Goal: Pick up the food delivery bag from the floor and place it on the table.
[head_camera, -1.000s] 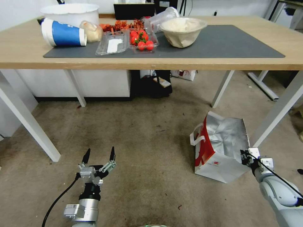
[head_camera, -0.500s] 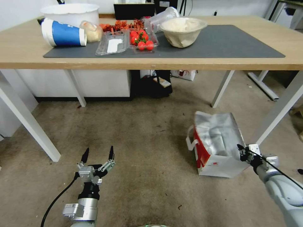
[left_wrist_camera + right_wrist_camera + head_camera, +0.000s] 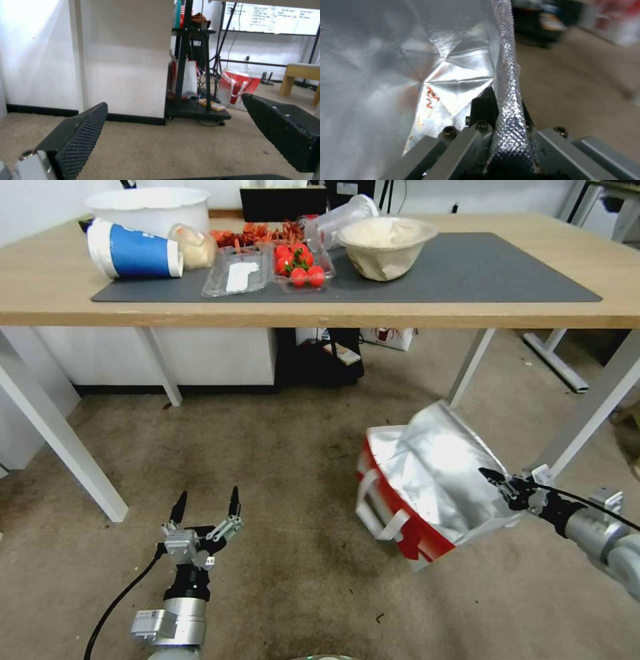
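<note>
The food delivery bag (image 3: 427, 483) hangs tilted above the floor (image 3: 293, 460) at the right, its silver foil lining facing up and a red side panel and white strap handles toward the lower left. My right gripper (image 3: 497, 487) is shut on the bag's foil rim (image 3: 506, 82), which runs between the jaws in the right wrist view. Low at the left, my left gripper (image 3: 205, 508) stands open over the carpet with nothing between its fingers (image 3: 83, 135). The table (image 3: 40, 280) with its dark grey mat (image 3: 480, 267) spans the far side.
On the mat's left half lie a blue-and-white cup (image 3: 133, 250), a tray of tomatoes (image 3: 300, 263) and a clear lid (image 3: 237, 273), and on its right half a paper bowl (image 3: 387, 247). White table legs (image 3: 60, 440) stand left and right (image 3: 587, 413). A black cart (image 3: 196, 110) sits under the table.
My right gripper has lifted and swung the bag up and to the left; the bag has tipped over, lining upward. The left arm has stayed put.
</note>
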Motion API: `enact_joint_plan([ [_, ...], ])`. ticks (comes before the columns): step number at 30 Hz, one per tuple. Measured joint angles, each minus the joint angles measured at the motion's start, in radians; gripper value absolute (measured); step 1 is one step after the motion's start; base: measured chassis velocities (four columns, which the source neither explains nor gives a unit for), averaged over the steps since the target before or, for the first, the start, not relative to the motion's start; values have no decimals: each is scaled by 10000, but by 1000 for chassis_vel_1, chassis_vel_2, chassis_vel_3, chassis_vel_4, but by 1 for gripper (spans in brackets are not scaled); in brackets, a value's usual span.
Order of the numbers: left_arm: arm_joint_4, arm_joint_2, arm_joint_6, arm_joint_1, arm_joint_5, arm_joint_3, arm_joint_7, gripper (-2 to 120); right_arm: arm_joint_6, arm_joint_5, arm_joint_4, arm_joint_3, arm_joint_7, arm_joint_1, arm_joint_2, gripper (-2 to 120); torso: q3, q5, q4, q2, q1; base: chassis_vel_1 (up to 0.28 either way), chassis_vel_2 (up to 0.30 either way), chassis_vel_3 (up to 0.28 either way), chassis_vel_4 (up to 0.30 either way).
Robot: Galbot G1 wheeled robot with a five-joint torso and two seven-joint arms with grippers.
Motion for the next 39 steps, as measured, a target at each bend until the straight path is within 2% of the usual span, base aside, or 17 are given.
enact_joint_plan([
  [3,-64,-2,-1,48,-3,0,-13,100,192,128,-609,-35,-2329,480,-556,0,0,-1,2,0,0,0,0,0,0],
  [4,-64,-2,-1,48,-3,0,-13,100,192,128,-609,-35,-2329,480,-556,0,0,-1,2,0,0,0,0,0,0],
  [5,-75,-2,-1,64,-7,-1,-16,100,224,234,-999,-157,-3586,787,-859,0,0,-1,1,0,0,0,0,0,0],
  [8,-130,-12,10,70,-2,6,-229,100,198,325,-1458,-340,-4864,1191,-1247,0,1,0,1,0,0,0,0,0,0],
  [9,-130,-12,10,70,-2,6,-229,100,198,325,-1458,-340,-4864,1191,-1247,0,1,0,1,0,0,0,0,0,0],
  [12,-324,-24,227,72,4,-8,-420,100,-81,516,-1803,-556,-6372,1644,-1753,0,0,-2,1,0,0,0,0,0,0],
  [17,-397,-52,343,80,-8,19,-466,100,-340,526,-1875,-714,-7088,1921,-2004,0,0,-2,1,0,0,0,0,0,0],
  [24,-418,-63,359,103,-5,11,-413,100,-569,502,-1851,-777,-7527,2037,-2125,0,0,-2,0,0,0,0,0,0,0],
  [39,-560,-140,564,166,111,27,-579,100,-727,520,-1622,-857,-7608,2031,-1855,0,0,-2,0,0,0,0,0,0,0],
])
